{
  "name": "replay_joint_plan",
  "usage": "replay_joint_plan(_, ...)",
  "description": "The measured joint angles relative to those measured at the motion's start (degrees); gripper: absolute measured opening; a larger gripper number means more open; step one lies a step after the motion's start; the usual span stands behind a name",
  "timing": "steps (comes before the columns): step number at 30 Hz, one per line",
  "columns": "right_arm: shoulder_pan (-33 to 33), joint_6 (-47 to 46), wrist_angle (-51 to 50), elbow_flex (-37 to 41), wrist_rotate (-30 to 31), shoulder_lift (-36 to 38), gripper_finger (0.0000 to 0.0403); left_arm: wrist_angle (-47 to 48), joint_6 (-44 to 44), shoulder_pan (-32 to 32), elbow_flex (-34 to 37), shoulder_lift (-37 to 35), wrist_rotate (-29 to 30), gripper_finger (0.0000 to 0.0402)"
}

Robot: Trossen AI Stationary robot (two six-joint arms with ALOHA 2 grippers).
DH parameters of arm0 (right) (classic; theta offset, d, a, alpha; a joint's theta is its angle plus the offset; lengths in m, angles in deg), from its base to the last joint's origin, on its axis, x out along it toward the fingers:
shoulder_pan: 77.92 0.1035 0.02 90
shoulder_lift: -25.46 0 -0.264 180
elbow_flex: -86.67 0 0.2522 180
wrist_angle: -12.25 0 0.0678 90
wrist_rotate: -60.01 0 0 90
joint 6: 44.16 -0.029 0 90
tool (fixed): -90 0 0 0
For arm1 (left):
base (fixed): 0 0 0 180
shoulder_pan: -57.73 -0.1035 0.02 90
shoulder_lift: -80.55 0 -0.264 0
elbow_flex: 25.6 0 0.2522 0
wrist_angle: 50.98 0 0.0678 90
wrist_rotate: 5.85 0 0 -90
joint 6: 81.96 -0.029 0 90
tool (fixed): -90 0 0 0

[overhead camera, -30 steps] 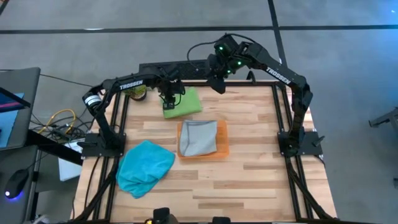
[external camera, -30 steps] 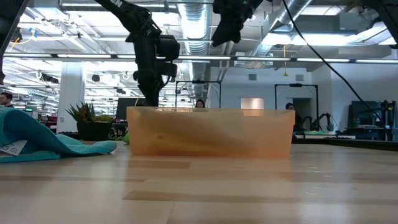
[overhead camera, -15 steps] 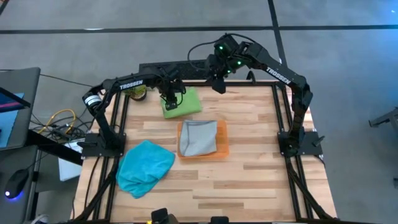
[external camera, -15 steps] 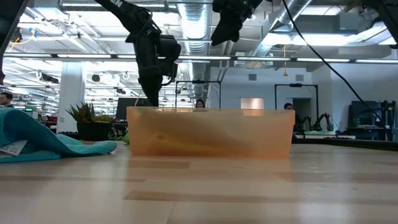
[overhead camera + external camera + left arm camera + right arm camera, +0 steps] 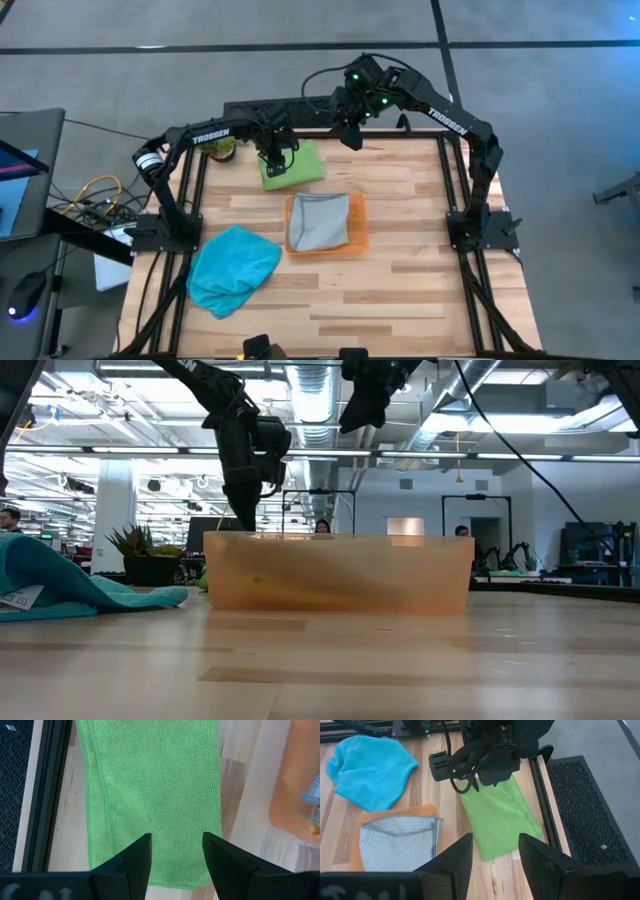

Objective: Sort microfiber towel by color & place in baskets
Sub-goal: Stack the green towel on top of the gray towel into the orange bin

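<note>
A green towel lies flat on the table near the far edge, left of centre. My left gripper points down at it, its open fingers standing over the towel's lower end in the left wrist view. An orange tray holding a grey towel rests at the table's centre. A crumpled teal towel lies at the near left. My right gripper hangs open and empty, high above the far edge. My left gripper comes at the green towel from above with open fingers pointing down, one on either side of a strip of the flat cloth. I cannot tell whether the fingertips touch the towel.
A small potted plant stands at the far left corner, close to my left arm. The tray's wall hides the green towel in the low view. Bare wood lies on the table's right side and along its near edge.
</note>
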Motion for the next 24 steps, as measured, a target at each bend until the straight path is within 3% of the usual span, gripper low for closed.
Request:
replay_joint_plan(9,0.00,-0.03,0.00,0.01,0.00,0.00,0.0182,0.36,1.07,-0.30,-0.02,-0.02,0.97,0.0169)
replay_joint_plan(18,0.00,-0.07,0.00,0.01,-0.01,0.00,0.0182,-1.37,4.99,-2.33,-0.04,0.00,-4.50,0.0171)
replay_joint_plan(21,0.00,-0.07,-0.02,0.01,0.00,0.00,0.0182,-2.71,4.62,-2.34,-0.04,0.00,-3.93,0.0192)
replay_joint_plan(24,-0.02,-0.07,0.00,0.01,-0.01,0.00,0.0182,-3.79,4.03,-2.32,-0.04,0.00,-3.57,0.0241)
